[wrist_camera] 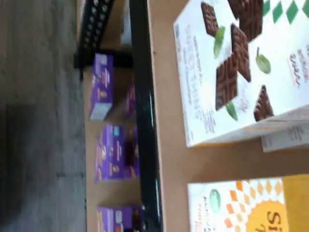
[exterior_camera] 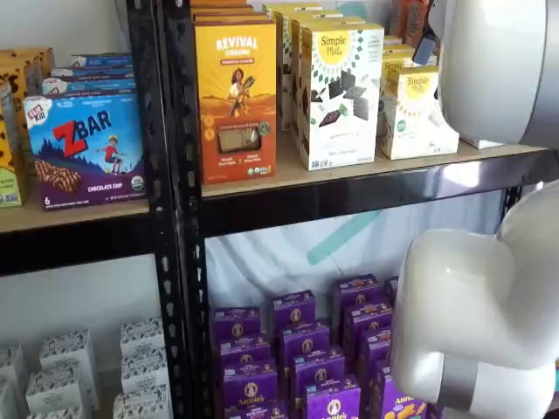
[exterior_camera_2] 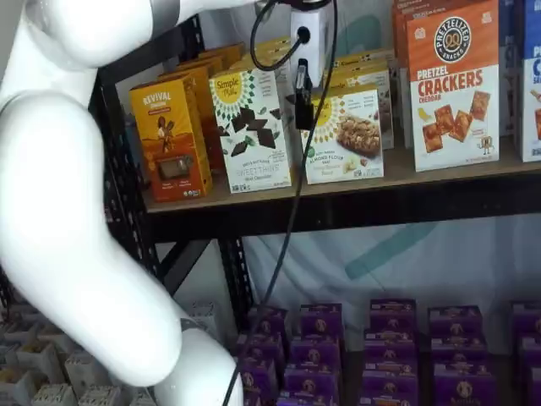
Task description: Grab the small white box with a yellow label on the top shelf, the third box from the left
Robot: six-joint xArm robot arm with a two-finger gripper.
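White arm reaches to the top shelf [exterior_camera_2: 439, 173]; claw [exterior_camera_2: 303, 106] before the small white box [exterior_camera_2: 351, 135], grip unclear.

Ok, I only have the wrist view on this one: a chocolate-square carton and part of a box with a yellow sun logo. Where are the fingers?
Observer: In a shelf view the black fingers hang in front of the small white box, by its edge nearest the chocolate-square carton.
Operator: Open or shut?
Observer: Cannot tell. They show side-on, with no gap visible.
Operator: What stands beyond the chocolate carton?
Observer: A tall orange Revival carton, also on the top shelf.
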